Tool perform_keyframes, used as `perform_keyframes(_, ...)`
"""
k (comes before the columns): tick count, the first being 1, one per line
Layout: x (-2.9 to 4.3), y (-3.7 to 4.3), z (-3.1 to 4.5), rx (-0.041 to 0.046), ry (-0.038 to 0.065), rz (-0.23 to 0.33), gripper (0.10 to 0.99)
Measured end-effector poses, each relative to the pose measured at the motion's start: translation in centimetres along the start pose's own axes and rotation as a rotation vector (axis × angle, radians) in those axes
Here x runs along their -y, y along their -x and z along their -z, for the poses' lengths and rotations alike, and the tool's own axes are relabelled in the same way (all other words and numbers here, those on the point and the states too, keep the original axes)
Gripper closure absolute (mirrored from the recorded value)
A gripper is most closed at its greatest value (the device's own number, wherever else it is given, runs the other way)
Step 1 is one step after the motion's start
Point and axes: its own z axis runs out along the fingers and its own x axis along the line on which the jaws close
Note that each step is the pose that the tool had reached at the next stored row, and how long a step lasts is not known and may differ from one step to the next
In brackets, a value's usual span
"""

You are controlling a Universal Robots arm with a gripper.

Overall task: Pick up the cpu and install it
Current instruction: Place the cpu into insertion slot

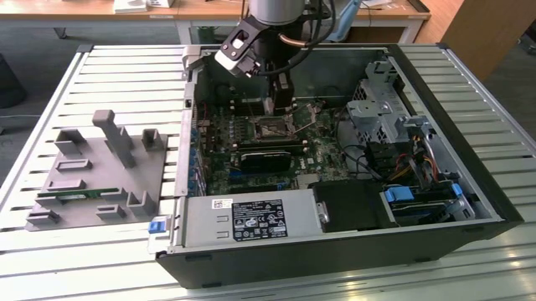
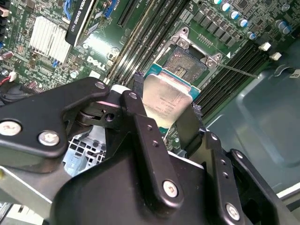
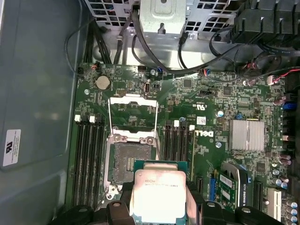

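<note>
The cpu [image 2: 166,101] is held tight between the closed jaws, near the open socket [image 3: 129,161]. If tilted, the socket could be hurt.

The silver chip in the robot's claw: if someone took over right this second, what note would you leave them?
Gripper: shut on the cpu, gripping two opposite edges.
Cpu: held over the motherboard inside the open computer case, close beside the socket but not in it.
Socket: empty, with its metal frame swung open.
Done: the cpu is picked up.
Left: the cpu is not yet seated in the socket.
</note>
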Motion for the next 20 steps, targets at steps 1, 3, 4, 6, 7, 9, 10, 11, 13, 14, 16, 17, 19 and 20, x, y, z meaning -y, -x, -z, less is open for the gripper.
perform_keyframes(1,0.01,0.00,-0.06,0.0001,0.000,0.000,0.557)
perform_keyframes(3,0.02,0.00,-0.18,0.0001,0.000,0.000,0.557)
perform_keyframes(4,0.02,0.01,-0.24,0.0001,0.000,0.000,0.557)
perform_keyframes(6,0.03,0.01,-0.36,0.0000,0.000,0.000,0.557)
perform_keyframes(7,0.04,0.01,-0.42,0.0001,0.000,0.000,0.557)
perform_keyframes(9,0.05,0.01,-0.54,0.0001,0.000,0.000,0.557)
perform_keyframes(10,0.05,0.02,-0.59,0.0000,0.000,0.001,0.557)
perform_keyframes(11,0.05,0.02,-0.65,0.0000,0.000,0.001,0.557)
perform_keyframes(13,0.06,0.02,-0.76,0.0000,0.000,0.001,0.557)
perform_keyframes(14,0.07,0.02,-0.82,0.0000,0.000,0.001,0.557)
perform_keyframes(16,0.08,0.02,-0.97,0.0000,0.000,0.001,0.557)
perform_keyframes(17,0.08,0.01,-1.03,0.0000,0.000,0.001,0.557)
perform_keyframes(19,0.09,-0.08,-1.17,0.0001,0.000,0.001,0.557)
perform_keyframes(20,0.10,-0.13,-1.26,0.0001,0.000,0.001,0.557)
